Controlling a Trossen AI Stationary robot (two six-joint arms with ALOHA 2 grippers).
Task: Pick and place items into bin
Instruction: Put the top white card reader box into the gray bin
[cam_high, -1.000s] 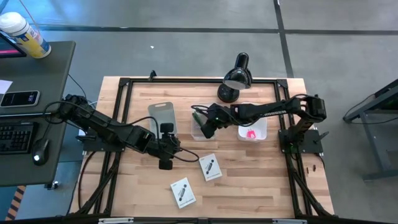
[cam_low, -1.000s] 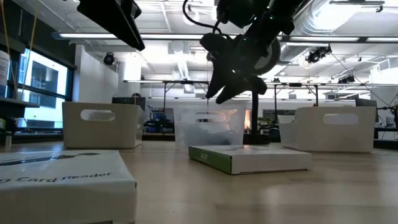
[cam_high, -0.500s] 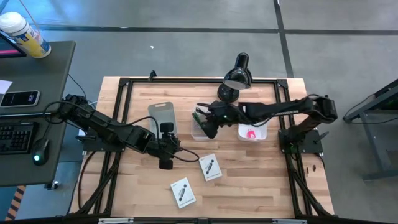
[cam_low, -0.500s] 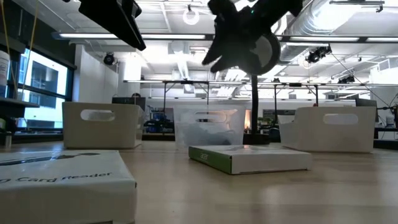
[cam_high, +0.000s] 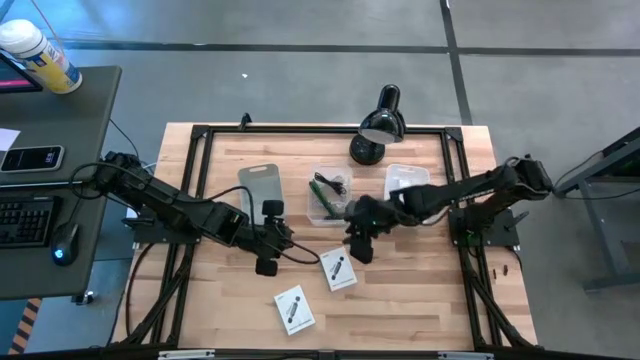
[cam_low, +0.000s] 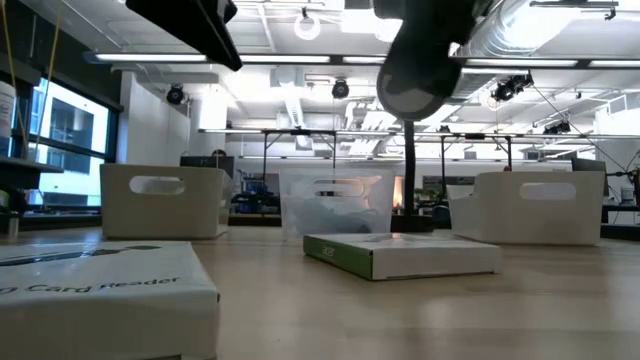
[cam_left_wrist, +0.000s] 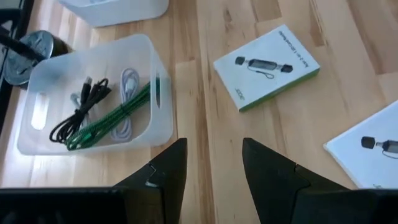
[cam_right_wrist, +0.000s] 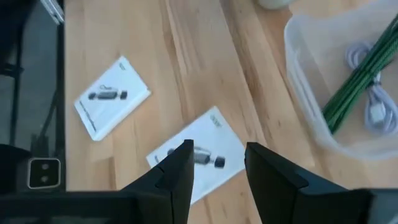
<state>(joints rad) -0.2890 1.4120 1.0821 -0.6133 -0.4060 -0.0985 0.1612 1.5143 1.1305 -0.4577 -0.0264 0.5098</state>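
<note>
Hovering over wooden table (cam_high: 400, 290), right gripper (cam_high: 360, 246) hangs just beside nearer white card box (cam_high: 338, 269), fingers spread, nothing between them. Best approach, likely: centre over box, straddle its short edges, descend square. Clear bin (cam_high: 326, 196) holds green cable (cam_left_wrist: 109, 117) and black cable (cam_left_wrist: 79, 112). Left gripper (cam_high: 266, 236) waits, fingers parted, empty. Second box (cam_high: 294, 309) reads "Card Reader" in low view.

overhead, table-level and two wrist views, wrist views sharing the clear bin (cam_left_wrist: 93, 99)
</note>
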